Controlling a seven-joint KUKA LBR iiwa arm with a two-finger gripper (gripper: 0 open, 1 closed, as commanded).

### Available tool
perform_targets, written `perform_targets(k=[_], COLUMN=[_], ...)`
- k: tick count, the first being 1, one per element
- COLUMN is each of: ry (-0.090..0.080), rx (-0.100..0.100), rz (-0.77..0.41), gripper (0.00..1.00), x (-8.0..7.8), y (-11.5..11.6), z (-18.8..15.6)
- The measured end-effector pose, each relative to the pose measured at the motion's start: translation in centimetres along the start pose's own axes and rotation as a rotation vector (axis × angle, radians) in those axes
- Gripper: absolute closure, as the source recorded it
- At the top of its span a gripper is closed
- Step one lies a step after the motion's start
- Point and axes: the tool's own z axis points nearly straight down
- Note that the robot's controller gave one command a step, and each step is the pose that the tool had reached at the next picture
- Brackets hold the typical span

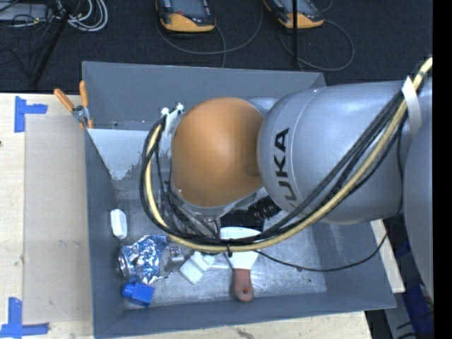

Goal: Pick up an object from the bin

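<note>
Crumpled silver-and-blue foil wad [143, 258] and small white block [195, 266] lie on the front-left floor of the grey metal bin [212, 83], just beside the gripper [186, 236]. The gripper sits low under the arm's orange dome cover [215, 150]; open or clenched, cannot tell. Brown-handled white scraper [242, 275] and blue plastic piece [138, 293] lie near.

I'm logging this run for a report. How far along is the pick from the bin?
Done: the arm is down inside the bin, its orange cover above the front heap.
In hand: its tip is hidden beside the crumpled foil and white block.
Left: nothing looks lifted. The foil, block, blue piece and brown-handled tool lie on the floor, so the grasp and lift probably remain.
</note>
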Motion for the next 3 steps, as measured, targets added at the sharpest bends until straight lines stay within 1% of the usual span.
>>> perform_targets(k=[1, 2, 3], ry=[-0.003, -0.023, -0.023], rx=[-0.001, -0.006, -0.006], rz=[-0.007, 0.110, 0.111], gripper=[0.00, 1.00, 1.00], x=[-0.3, -2.3, -2.3], y=[-0.7, -0.9, -0.9], z=[6.0, 14.1, 14.1])
